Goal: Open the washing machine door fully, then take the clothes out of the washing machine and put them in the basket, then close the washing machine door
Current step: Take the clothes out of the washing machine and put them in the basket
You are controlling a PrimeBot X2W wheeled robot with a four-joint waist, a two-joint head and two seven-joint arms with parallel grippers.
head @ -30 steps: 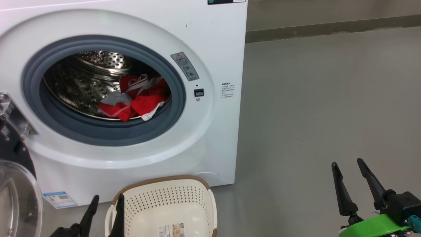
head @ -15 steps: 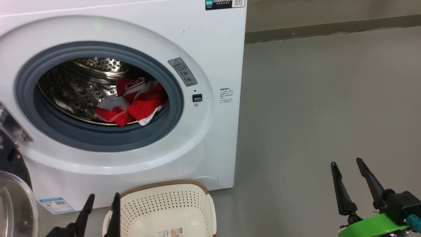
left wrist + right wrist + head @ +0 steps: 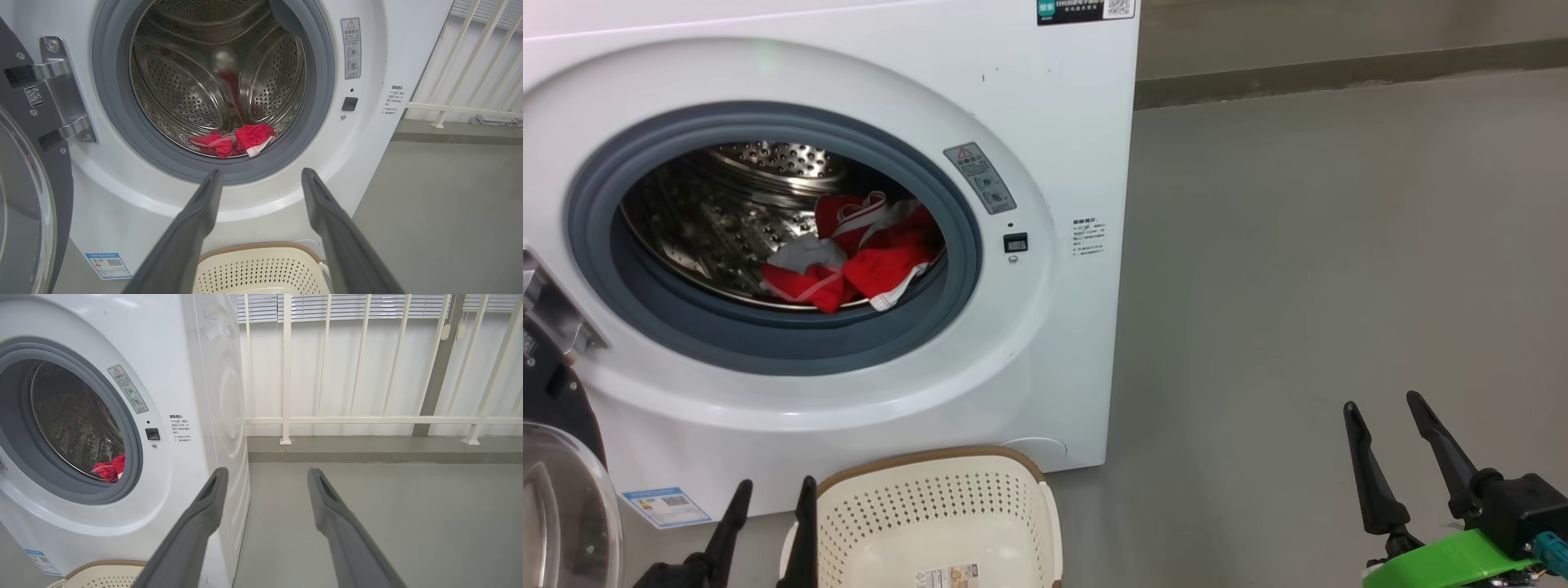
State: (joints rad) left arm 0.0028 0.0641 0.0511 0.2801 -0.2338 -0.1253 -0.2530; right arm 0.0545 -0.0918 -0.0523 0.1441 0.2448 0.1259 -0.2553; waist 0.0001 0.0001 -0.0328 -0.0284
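Clothes (image 3: pixel 866 253) red, white-trimmed, crumpled.

Laundry corner: white front-loading washing machine (image 3: pixel 1054 122) on bare grey floor (image 3: pixel 1339 245), cream railing (image 3: pixel 367 420) and slatted blinds (image 3: pixel 347 306) behind.

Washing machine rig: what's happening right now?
The washing machine door stands open at the left, and the red clothes lie in the drum of the washing machine. The basket sits on the floor in front, with no clothes showing in it. The left pincer and the right pincer are open and hold nothing; neither has reached into the drum yet.
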